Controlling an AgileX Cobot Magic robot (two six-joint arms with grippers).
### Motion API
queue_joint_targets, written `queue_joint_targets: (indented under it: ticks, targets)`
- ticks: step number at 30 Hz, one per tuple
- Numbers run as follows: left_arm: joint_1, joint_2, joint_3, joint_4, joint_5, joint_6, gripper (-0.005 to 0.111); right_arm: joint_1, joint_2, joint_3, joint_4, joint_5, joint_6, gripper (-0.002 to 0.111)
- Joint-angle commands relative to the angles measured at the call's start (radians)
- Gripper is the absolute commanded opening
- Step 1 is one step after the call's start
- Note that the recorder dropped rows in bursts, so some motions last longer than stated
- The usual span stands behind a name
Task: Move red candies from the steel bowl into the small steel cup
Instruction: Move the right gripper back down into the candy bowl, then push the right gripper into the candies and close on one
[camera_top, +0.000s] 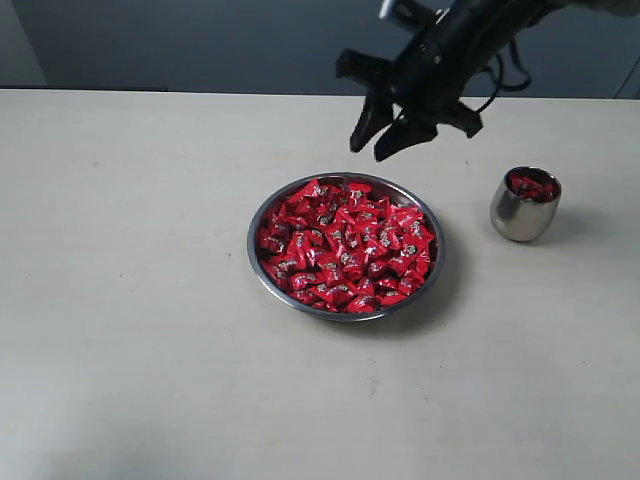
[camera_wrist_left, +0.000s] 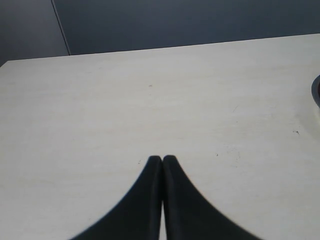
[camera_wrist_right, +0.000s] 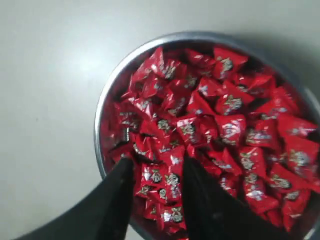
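Observation:
A wide steel bowl (camera_top: 262, 262) heaped with red candies (camera_top: 345, 245) sits mid-table. To its right stands the small steel cup (camera_top: 520, 213), with a few red candies (camera_top: 532, 186) inside. My right gripper (camera_top: 388, 135) hangs open above the bowl's far rim, with nothing between its fingers. In the right wrist view the open gripper (camera_wrist_right: 157, 165) looks down on the candies (camera_wrist_right: 215, 125) and the bowl's rim (camera_wrist_right: 100, 120). My left gripper (camera_wrist_left: 162, 158) is shut and empty over bare table; only a sliver of the bowl (camera_wrist_left: 316, 90) shows there.
The pale table (camera_top: 130, 300) spreads wide on the left and in front of the bowl. A dark wall (camera_top: 200, 45) runs behind the table's far edge.

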Motion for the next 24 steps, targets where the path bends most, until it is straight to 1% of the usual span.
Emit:
queue_joint_targets:
  ticks: [1, 3, 7, 10, 24]
  targets:
    - [-0.004, -0.005, -0.008, 0.001, -0.009, -0.002, 0.0, 0.101, 0.064, -0.004, -0.137, 0.028, -0.007, 0.033]
    - [-0.004, -0.005, -0.008, 0.001, -0.009, -0.002, 0.0, 0.141, 0.084, -0.004, -0.189, 0.031, 0.012, 0.033]
    - [-0.004, -0.005, -0.008, 0.001, -0.009, -0.002, 0.0, 0.197, 0.113, -0.004, -0.206, 0.033, 0.023, 0.033]
    - [-0.004, -0.005, -0.008, 0.001, -0.009, -0.002, 0.0, 0.229, 0.132, -0.004, -0.292, 0.034, 0.038, 0.033]
    - [-0.004, -0.005, -0.008, 0.001, -0.009, -0.002, 0.0, 0.27, 0.177, -0.004, -0.312, 0.052, 0.046, 0.033]
